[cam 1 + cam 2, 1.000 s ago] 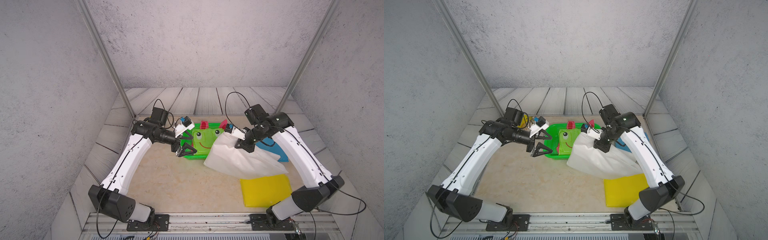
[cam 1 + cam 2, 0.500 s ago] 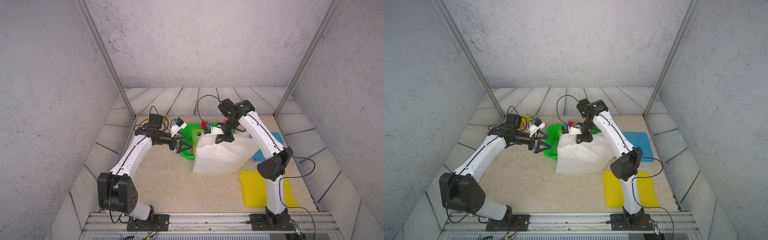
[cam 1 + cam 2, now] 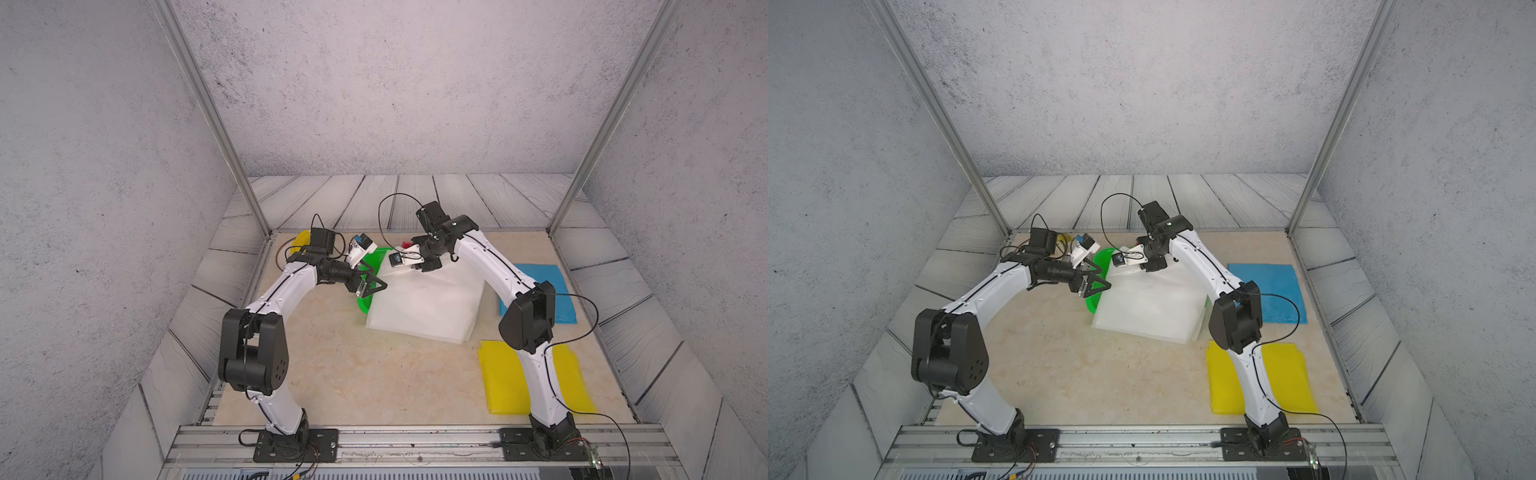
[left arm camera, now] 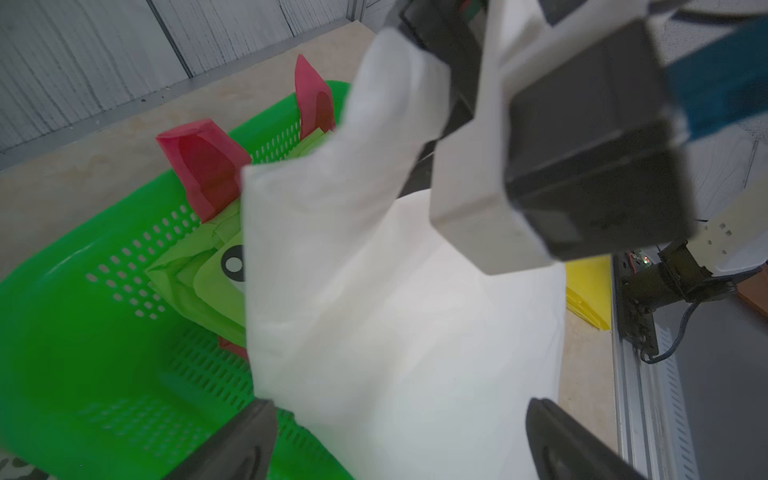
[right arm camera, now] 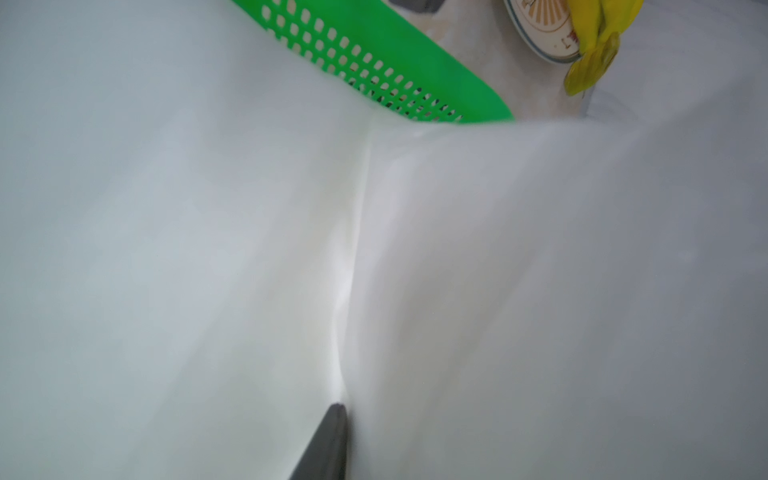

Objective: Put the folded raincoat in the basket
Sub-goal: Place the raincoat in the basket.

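The white raincoat (image 3: 424, 303) covers most of the basket (image 3: 364, 305); only its left end is open, and the left gripper (image 3: 374, 281) hangs there. The near tabletop (image 3: 353, 374) between the arms is bare. A yellow cloth (image 3: 498, 374) and a blue cloth (image 3: 544, 274) lie right.

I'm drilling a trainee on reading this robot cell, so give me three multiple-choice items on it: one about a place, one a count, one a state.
1. Where does the white raincoat lie?
A. flat on the wooden planks
B. draped over the basket
C. hanging clear of everything

2. How many folded raincoats lie apart from the basket?
A. one
B. four
C. two

3. The left gripper is:
A. open
B. shut on the basket's rim
C. shut on a red cloth

Key: 1 B, white cloth covers most of the green basket; 2 C, the blue raincoat and the yellow raincoat lie flat at the side; 3 A, its fingers stand wide apart in the left wrist view.
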